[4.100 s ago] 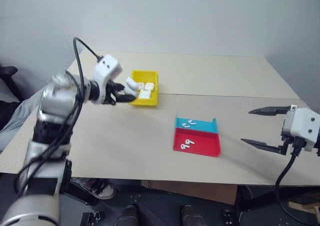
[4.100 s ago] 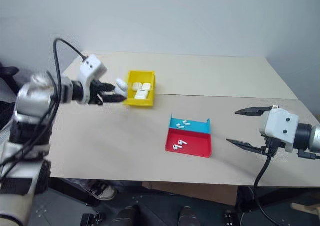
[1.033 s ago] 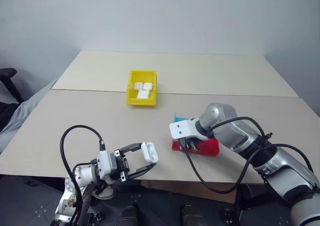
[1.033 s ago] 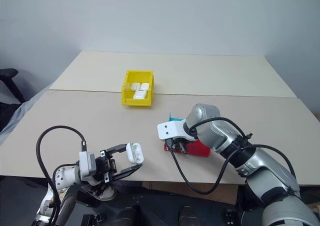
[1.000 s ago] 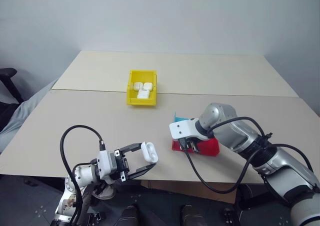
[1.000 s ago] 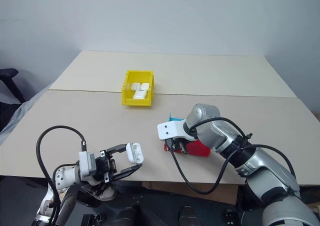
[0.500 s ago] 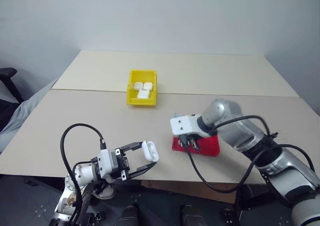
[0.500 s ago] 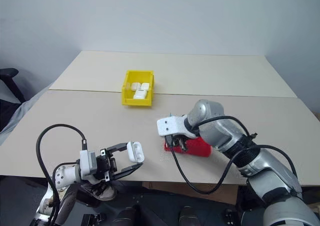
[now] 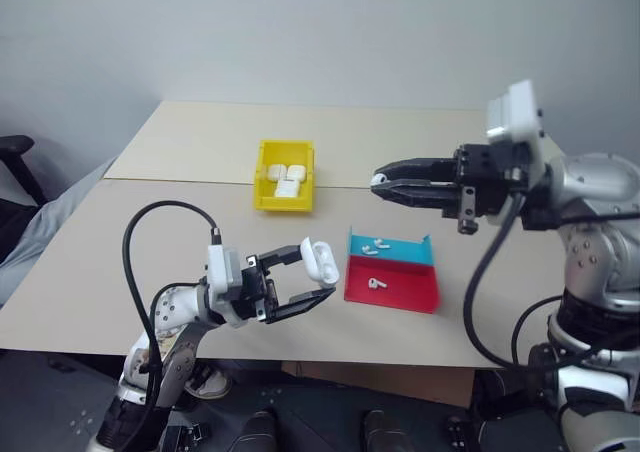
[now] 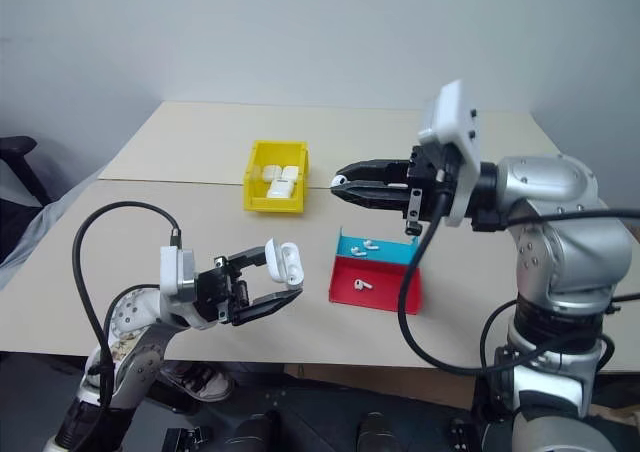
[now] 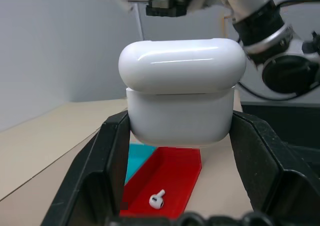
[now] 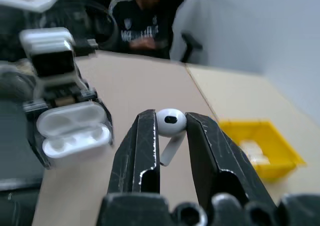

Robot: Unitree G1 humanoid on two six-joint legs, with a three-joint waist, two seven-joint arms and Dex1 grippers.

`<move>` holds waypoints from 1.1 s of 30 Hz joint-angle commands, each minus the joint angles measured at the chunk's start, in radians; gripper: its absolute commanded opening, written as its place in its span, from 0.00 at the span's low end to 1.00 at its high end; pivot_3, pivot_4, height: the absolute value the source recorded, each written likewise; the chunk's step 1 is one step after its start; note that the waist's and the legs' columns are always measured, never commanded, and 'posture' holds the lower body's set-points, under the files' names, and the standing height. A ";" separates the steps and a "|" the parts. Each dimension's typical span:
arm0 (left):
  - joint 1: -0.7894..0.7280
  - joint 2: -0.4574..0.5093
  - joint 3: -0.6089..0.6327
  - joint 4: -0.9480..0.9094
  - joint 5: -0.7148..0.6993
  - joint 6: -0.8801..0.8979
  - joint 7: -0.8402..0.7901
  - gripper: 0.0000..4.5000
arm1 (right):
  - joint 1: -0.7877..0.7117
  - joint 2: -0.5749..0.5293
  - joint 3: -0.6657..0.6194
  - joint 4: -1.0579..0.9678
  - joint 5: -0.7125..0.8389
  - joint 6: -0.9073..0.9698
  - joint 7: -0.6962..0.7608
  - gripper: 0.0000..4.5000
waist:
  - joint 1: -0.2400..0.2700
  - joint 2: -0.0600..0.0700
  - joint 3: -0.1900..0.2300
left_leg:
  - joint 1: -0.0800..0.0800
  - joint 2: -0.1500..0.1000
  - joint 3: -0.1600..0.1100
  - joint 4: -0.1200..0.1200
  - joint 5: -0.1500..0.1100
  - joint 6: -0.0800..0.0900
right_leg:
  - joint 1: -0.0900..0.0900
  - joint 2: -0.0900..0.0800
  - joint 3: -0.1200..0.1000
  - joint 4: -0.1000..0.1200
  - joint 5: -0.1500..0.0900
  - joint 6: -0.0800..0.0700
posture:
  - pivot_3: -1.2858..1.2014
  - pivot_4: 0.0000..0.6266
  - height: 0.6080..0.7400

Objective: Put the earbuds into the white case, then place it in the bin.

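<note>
Earbud pinched in right claw, left claw gripping open case

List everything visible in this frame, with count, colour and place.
Table: one, beige, under everything.
Bin: one, yellow, far left of centre, holding about three white cases.
Tray: one, red and teal, near the front edge.
Earbuds on the tray: three, white; two on teal, one on red.
White case: one, lid open, in the left gripper.
Earbud: one, white, pinched by the right gripper.
Person: one, dark top, seated off the left end of the table.
Left gripper: shut on the case.
Right gripper: shut on the earbud.
</note>
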 commanded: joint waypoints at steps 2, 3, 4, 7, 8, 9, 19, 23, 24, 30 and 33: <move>-0.085 -0.025 0.011 -0.041 -0.102 0.060 -0.024 0.61 | 0.069 0.133 -0.097 -0.083 0.225 -0.174 -0.062 0.14 | 0.001 0.000 0.000 | 0.000 0.000 -0.001 0.000 0.000 0.000 | 0.001 0.001 0.000 0.000 0.000 0.000 | 0.52 0.24 1.00; -0.101 -0.023 0.014 -0.045 -0.112 0.079 -0.022 0.61 | 0.091 0.162 -0.096 -0.090 0.253 -0.218 -0.064 0.14 | 0.001 0.000 0.000 | 0.000 0.000 -0.002 0.000 0.000 0.000 | 0.001 0.001 -0.001 0.000 0.000 0.000 | 0.52 0.24 1.00; -0.116 -0.021 0.015 -0.046 -0.117 0.090 -0.026 0.61 | 0.110 0.188 -0.090 -0.094 0.275 -0.261 -0.064 0.14 | 0.000 0.000 0.000 | 0.000 0.000 -0.002 0.000 0.000 0.000 | 0.001 0.001 0.000 0.000 0.000 0.000 | 0.52 0.24 1.00; -0.143 -0.022 0.016 -0.057 -0.142 0.111 -0.046 0.61 | 0.150 0.233 -0.039 -0.078 0.291 -0.361 -0.068 0.14 | -0.001 0.000 0.000 | 0.000 0.000 -0.002 0.000 0.000 0.000 | 0.002 0.001 0.000 0.000 0.000 0.000 | 0.52 0.24 1.00; -0.146 -0.021 0.016 -0.066 -0.146 0.120 -0.045 0.61 | 0.160 0.234 -0.021 -0.068 0.286 -0.385 -0.066 0.14 | -0.002 0.000 0.000 | 0.000 0.000 -0.003 0.000 0.000 0.000 | 0.002 0.001 0.000 0.000 0.000 0.000 | 0.52 0.24 1.00; -0.147 -0.019 0.019 -0.074 -0.150 0.128 -0.044 0.61 | 0.169 0.234 -0.003 -0.058 0.274 -0.416 -0.060 0.14 | -0.002 0.000 0.000 | 0.001 0.000 -0.003 0.000 0.000 0.000 | 0.002 0.001 0.000 0.000 0.000 0.000 | 0.52 0.24 1.00; -0.139 0.018 0.040 -0.117 -0.183 0.160 -0.098 0.61 | 0.205 0.167 0.121 0.056 0.235 -0.600 -0.002 0.14 | -0.001 0.000 0.000 | 0.001 0.000 -0.003 0.000 0.000 0.000 | 0.002 0.001 0.000 0.000 0.000 -0.001 | 0.52 0.24 1.00; -0.146 0.023 0.037 -0.117 -0.177 0.164 -0.109 0.61 | 0.202 0.143 0.154 0.088 0.233 -0.636 0.014 0.14 | 0.000 0.000 0.000 | 0.001 0.000 -0.003 0.000 0.000 0.000 | 0.002 0.001 0.000 -0.001 0.000 -0.001 | 0.52 0.24 1.00; -0.147 0.021 0.036 -0.115 -0.173 0.164 -0.109 0.61 | 0.201 0.141 0.160 0.091 0.236 -0.644 0.015 0.14 | 0.000 0.000 0.000 | 0.001 0.000 -0.003 0.000 0.000 0.000 | 0.002 0.001 0.000 -0.001 0.000 -0.001 | 0.52 0.24 1.00; -0.155 0.008 0.032 -0.111 -0.173 0.170 -0.107 0.61 | 0.205 0.128 0.194 0.110 0.235 -0.675 0.026 0.14 | 0.000 0.000 0.000 | 0.001 0.000 -0.003 0.000 0.000 0.000 | 0.002 0.001 0.000 -0.001 0.000 -0.001 | 0.52 0.24 1.00; -0.153 0.009 0.029 -0.115 -0.165 0.175 -0.106 0.61 | 0.211 0.123 0.209 0.112 0.234 -0.686 0.027 0.14 | 0.000 0.000 0.000 | 0.001 0.000 -0.003 0.000 0.000 0.000 | 0.002 0.001 0.000 -0.001 0.000 -0.001 | 0.52 0.24 1.00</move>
